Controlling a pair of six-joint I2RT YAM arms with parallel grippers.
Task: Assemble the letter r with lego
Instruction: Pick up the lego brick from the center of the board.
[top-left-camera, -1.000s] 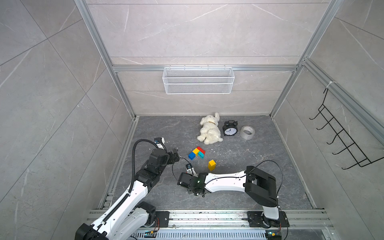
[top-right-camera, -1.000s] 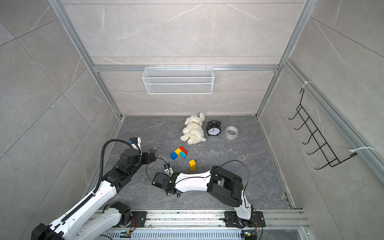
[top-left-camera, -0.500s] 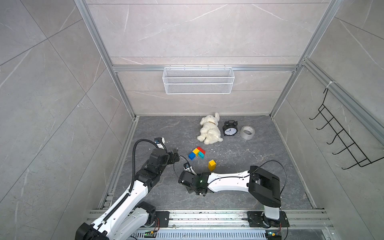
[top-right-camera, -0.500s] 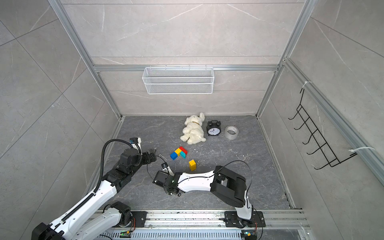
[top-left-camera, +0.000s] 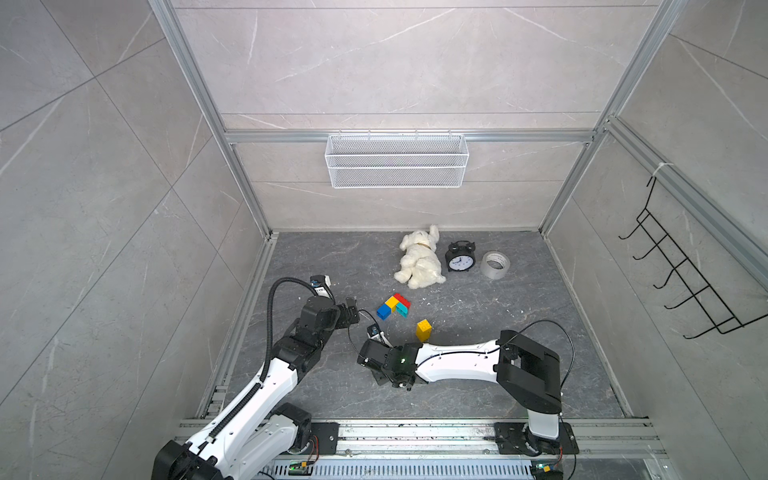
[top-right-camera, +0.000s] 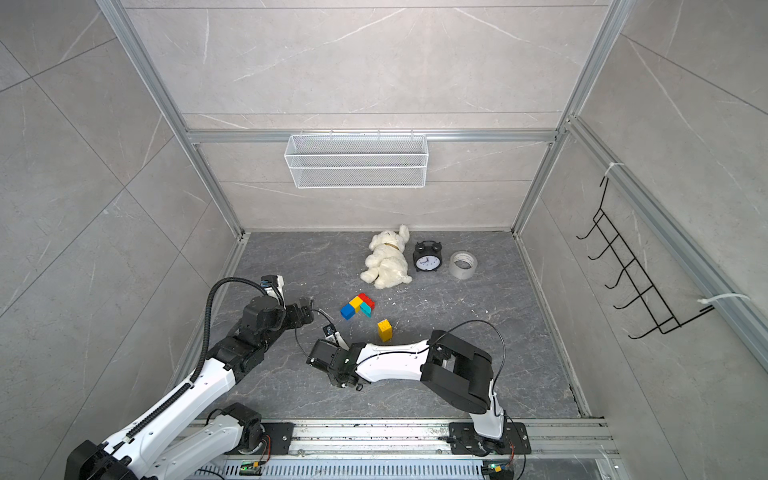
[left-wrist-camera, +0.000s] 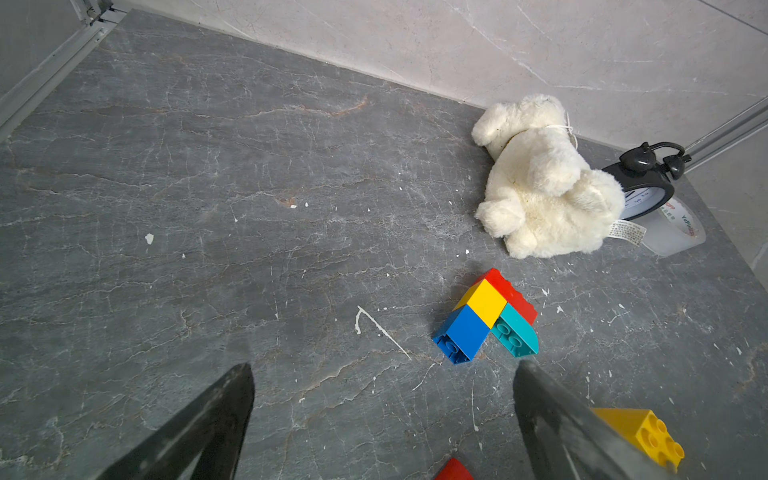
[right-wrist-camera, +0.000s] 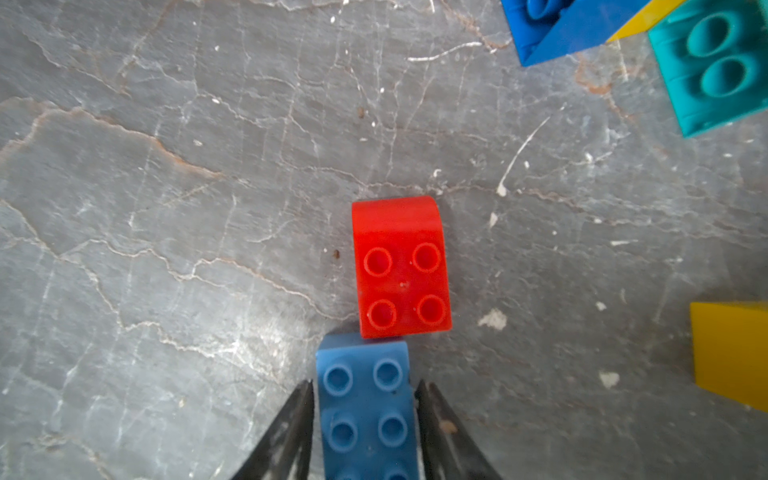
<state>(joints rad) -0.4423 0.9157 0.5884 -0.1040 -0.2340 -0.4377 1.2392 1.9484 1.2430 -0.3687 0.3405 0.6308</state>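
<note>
The right arm (top-left-camera: 453, 359) stretches low across the table (top-left-camera: 519, 324), right tool (right-wrist-camera: 365, 388) part open around a blue brick (right-wrist-camera: 365, 419) that touches a loose red brick (right-wrist-camera: 401, 270) — the left arm (top-left-camera: 274, 374), elbow bent, holds the left tool (left-wrist-camera: 384, 368) spread wide and empty near the joined brick cluster (left-wrist-camera: 484, 318).

The floor (left-wrist-camera: 208, 166) is veined grey, the plush (left-wrist-camera: 540, 178) white, one brick (left-wrist-camera: 517, 332) teal.

We read red "YuPin" lettering inside the tape roll (left-wrist-camera: 676, 237); the white tag's (left-wrist-camera: 626, 231) print is illegible.
</note>
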